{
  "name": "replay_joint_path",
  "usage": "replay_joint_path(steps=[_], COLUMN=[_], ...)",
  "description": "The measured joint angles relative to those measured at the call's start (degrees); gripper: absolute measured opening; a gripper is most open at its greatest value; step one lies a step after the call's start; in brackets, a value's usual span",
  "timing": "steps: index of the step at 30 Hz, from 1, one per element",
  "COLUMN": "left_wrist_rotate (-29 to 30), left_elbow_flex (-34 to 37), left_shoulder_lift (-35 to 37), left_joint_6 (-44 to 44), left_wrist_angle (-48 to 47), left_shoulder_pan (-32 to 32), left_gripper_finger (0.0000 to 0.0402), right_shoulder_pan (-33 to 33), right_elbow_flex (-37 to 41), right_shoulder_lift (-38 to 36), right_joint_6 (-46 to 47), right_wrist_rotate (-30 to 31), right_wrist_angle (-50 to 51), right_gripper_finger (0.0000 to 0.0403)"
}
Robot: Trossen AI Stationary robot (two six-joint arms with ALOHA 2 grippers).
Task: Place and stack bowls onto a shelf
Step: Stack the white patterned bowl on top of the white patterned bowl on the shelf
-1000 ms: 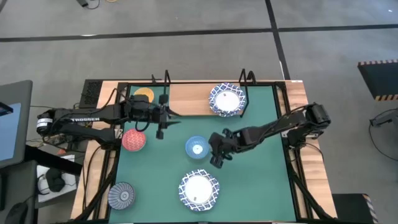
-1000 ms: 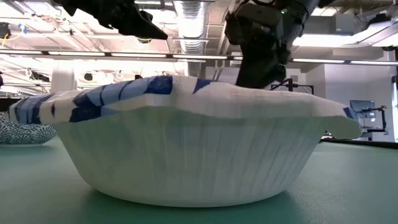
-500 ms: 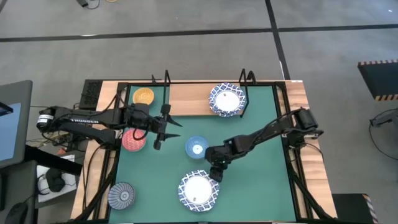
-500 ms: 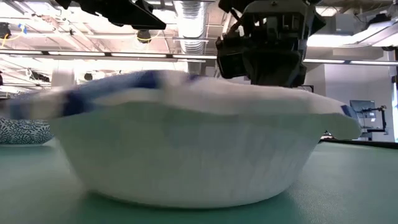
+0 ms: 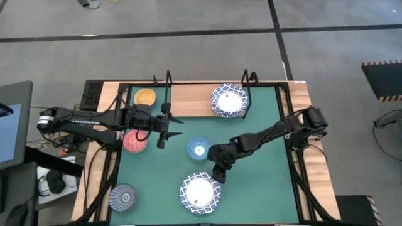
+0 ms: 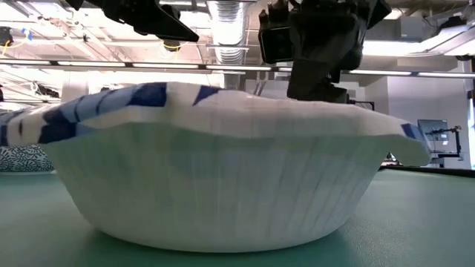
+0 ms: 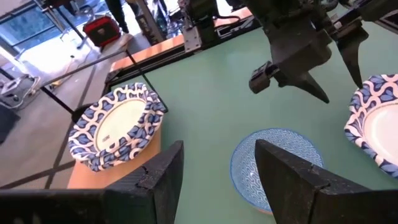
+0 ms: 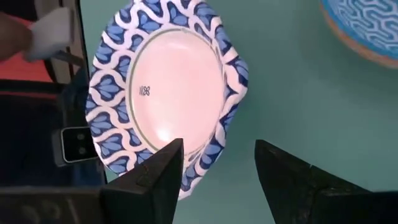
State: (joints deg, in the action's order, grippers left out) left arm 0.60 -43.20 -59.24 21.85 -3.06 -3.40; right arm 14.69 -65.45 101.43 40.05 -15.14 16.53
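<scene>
- The right gripper (image 5: 218, 169), fingers spread wide and empty, hangs just above the near white bowl (image 5: 201, 192), at its shelf-side rim.
- The left gripper (image 5: 164, 130), also open, waits between the shelf (image 5: 188, 99) and the light blue bowl (image 5: 198, 149).
- The step looks like a pickup: lowering to straddle the rim, then closing.

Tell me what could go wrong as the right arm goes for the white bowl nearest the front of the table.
1. The right gripper, jaws open, hovers at the rim of the white paper bowl with the blue lattice rim. That rim looks wavy and thin, so a pinch may crumple it or slip.
2. The light blue patterned bowl sits close beside the right arm; a swing toward the light-wood shelf board could knock it.
3. The left gripper, jaws open, hangs near that path.
</scene>
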Motion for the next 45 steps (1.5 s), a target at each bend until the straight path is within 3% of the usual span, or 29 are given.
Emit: replay_joint_path(steps=[13, 17, 23, 28, 34, 40, 45], left_wrist_rotate=[0.09, 0.07, -2.66, -12.13, -7.22, -5.86, -6.59], left_elbow_flex=[0.00, 0.00, 0.00, 0.02, 0.02, -5.38, -15.21], left_shoulder_lift=[0.00, 0.00, -0.49, -6.48, -14.54, -25.17, -37.80], left_joint_6=[1.06, 2.07, 0.08, -7.32, -18.17, -15.55, -13.17], left_wrist_angle=[-0.98, 0.03, 2.33, 6.32, 8.10, 12.17, 10.99], left_shoulder_pan=[0.00, 0.00, -0.04, 0.33, 3.98, 7.33, 8.13], left_gripper_finger=[0.0187, 0.0187, 0.0187, 0.0187, 0.0187, 0.0187, 0.0187], right_shoulder_pan=[0.07, -0.21, -2.12, -3.43, -2.92, -1.00, 1.87], right_elbow_flex=[0.07, 0.07, 0.08, 0.09, 0.04, 0.04, 0.05], right_shoulder_lift=[5.68, 5.54, 4.66, -0.57, -9.64, -18.01, -23.27], right_joint_6=[-1.63, -2.87, -3.05, -3.80, -6.51, -1.53, 4.65], right_wrist_rotate=[-1.24, -1.22, -0.12, 6.22, 14.07, 32.23, 39.41], right_wrist_angle=[-2.58, -2.21, 4.46, 11.70, 14.50, 28.68, 35.49], right_gripper_finger=[0.0213, 0.0171, 0.0076, 0.0051, 0.0082, 0.0119, 0.0138])
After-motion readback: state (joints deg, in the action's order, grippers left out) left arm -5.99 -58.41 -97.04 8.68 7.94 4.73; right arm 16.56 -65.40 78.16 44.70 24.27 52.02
